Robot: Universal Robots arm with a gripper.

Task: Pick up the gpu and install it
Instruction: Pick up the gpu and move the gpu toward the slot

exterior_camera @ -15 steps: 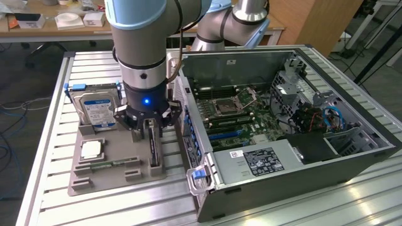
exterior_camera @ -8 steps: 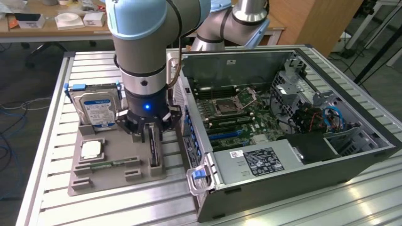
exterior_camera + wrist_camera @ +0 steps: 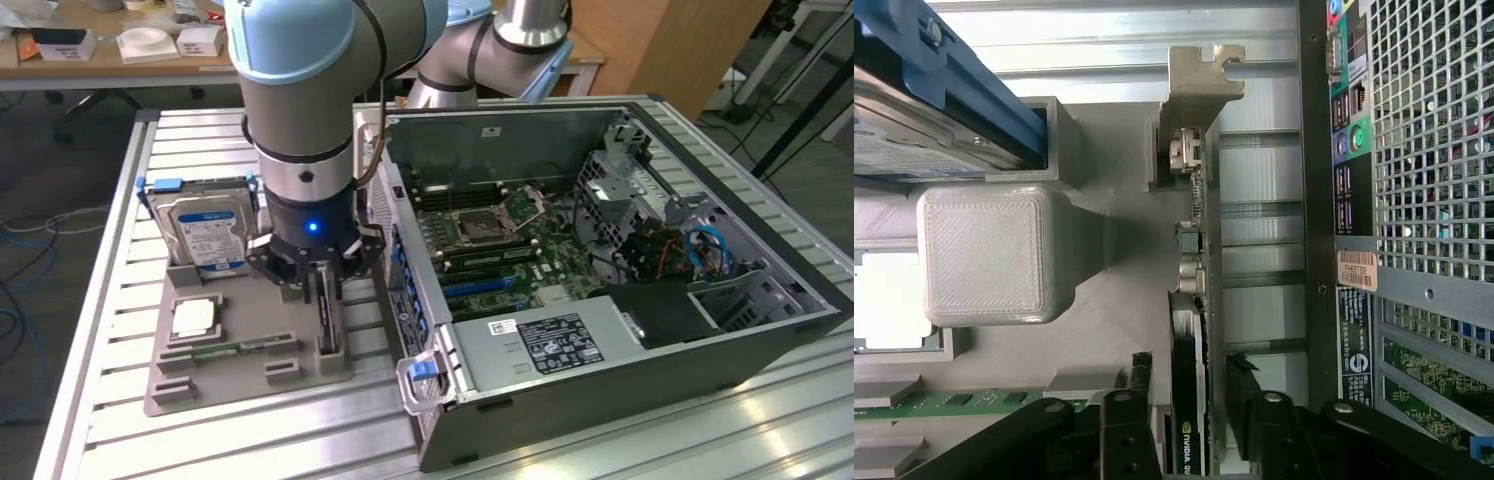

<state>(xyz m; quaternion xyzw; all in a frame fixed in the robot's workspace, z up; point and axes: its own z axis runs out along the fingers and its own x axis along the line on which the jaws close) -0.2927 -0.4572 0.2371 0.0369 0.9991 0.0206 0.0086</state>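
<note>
The gpu (image 3: 328, 330) is a thin black card standing on its long edge in a slot of the grey holder tray (image 3: 254, 385), just beside the open computer case (image 3: 641, 400). In the wrist view the gpu (image 3: 1189, 420) runs away from me, with its silvery bracket (image 3: 1199, 75) at the far end. My gripper (image 3: 320, 285) hangs straight down over the card. Its jaws are open, and the black fingers (image 3: 1142, 385) straddle the card on both sides with small gaps, so my gripper (image 3: 1192, 368) grips nothing.
On the same tray stand a silver hard drive (image 3: 203, 235) with a blue label, a processor chip (image 3: 195, 318) and a green memory stick (image 3: 227, 350). The case lies open, showing the motherboard (image 3: 501, 235) and its blue slots (image 3: 481, 287). Its rear grille (image 3: 1424, 130) is close beside the card.
</note>
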